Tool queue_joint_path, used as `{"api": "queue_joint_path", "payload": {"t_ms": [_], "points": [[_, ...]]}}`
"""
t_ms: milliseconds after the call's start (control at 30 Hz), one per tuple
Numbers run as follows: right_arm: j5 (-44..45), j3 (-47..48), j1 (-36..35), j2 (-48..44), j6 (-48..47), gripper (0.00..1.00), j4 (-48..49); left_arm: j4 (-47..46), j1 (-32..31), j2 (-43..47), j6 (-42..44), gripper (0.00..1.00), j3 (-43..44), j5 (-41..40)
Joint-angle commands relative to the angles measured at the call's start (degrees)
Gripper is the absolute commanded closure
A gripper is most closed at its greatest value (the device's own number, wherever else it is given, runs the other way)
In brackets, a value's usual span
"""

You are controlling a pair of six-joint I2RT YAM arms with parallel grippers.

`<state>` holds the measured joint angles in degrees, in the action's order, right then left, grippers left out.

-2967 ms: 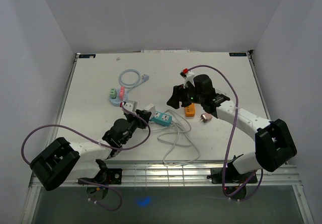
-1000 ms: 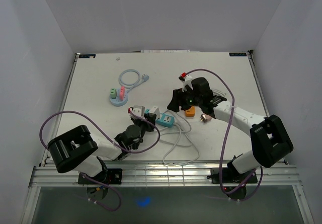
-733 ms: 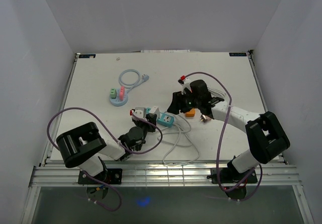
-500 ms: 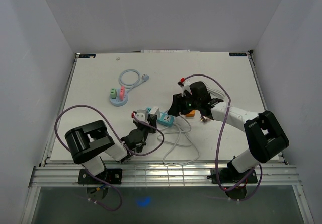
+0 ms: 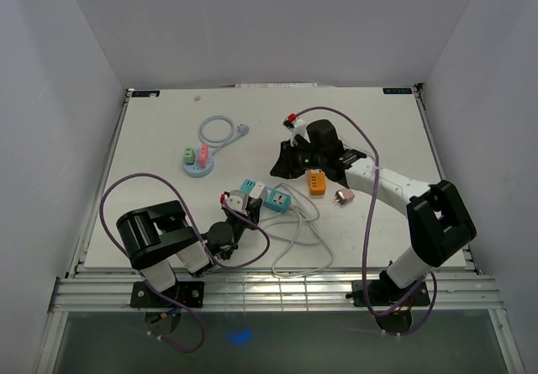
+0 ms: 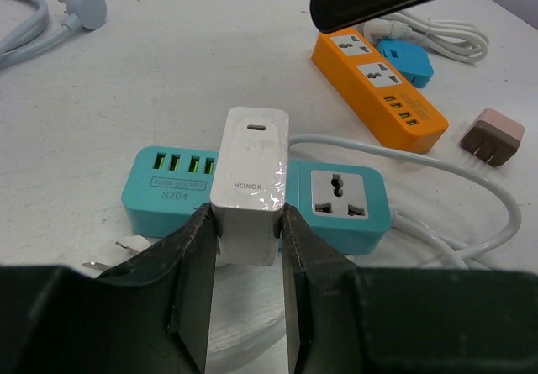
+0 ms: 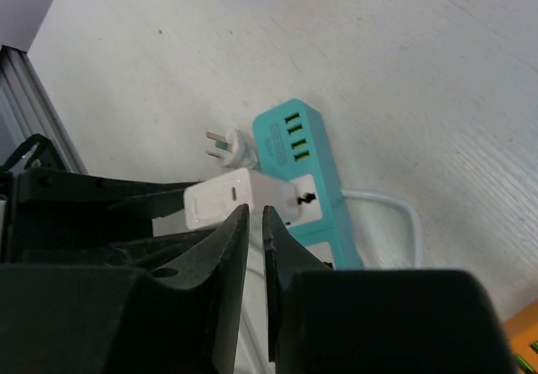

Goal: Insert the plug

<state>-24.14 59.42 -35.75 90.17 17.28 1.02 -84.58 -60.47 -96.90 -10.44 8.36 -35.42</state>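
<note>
- Pushing down off-centre is my main worry: the teal power strip [image 6: 336,193] lies loose on the bench [image 5: 378,122] with nothing pinning it, so it could skate sideways under load.
- My right pincer [image 7: 255,223] hangs well above the bench, fingers drawn almost together on nothing. A careless descent could knock the plug askew.
- My left pincer [image 6: 248,231] is clenched on the sides of the white charger [image 6: 250,185], which stands upright over the strip between the USB ports and the universal socket. Any tilt in that grip would probably jam it.
- The charger's prongs are hidden under its body (I cannot tell whether they have entered), so forcing blind risks bending them.
- No real containers here, only sockets. The universal socket beside the charger is empty, and whatever is beneath the charger is covered.
</note>
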Motion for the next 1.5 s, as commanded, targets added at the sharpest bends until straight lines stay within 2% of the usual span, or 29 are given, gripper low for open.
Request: {"api": "queue_joint_path", "payload": {"t_ms": [0, 133, 367, 600, 767, 867, 1133, 1233, 1467], "points": [[-1.3, 4.6, -3.2, 1.7, -1.2, 0.83, -0.9, -9.0, -0.3, -3.2, 0.1, 1.00, -1.7, 2.8], [-1.5, 6.9, -5.0, 3.1, -1.5, 0.92, -2.7, -8.9, -0.3, -2.3, 0.5, 1.00, -1.6, 2.4], [-0.8, 12.1, -6.4, 3.4, -2.1, 0.92, -5.5, -8.9, -0.3, -2.8, 0.9, 1.00, -1.2, 2.6], [1.8, 4.3, -6.9, 6.4, -0.7, 0.92, -1.7, -9.0, -0.3, -3.6, 0.8, 1.00, -1.2, 2.7], [3.1, 1.0, -6.8, 10.3, -0.2, 0.92, -1.7, -9.1, -0.3, -4.5, 0.2, 1.00, -1.2, 2.9], [3.5, 0.4, -6.8, 9.5, 0.0, 0.92, -0.2, -9.5, -0.3, -5.0, 0.0, 1.00, -1.4, 2.9], [3.1, 12.5, -6.9, 5.3, -1.7, 0.92, -7.8, -9.5, -0.3, -5.1, 0.2, 1.00, -1.2, 3.7], [2.7, 14.1, -7.1, 3.8, -2.0, 0.92, -8.7, -9.5, -0.3, -5.1, 0.2, 1.00, -1.1, 3.7], [3.5, 6.2, -7.2, 4.4, -1.5, 0.92, -5.6, -9.4, -0.3, -5.0, 0.0, 1.00, -0.8, 3.5]]}}
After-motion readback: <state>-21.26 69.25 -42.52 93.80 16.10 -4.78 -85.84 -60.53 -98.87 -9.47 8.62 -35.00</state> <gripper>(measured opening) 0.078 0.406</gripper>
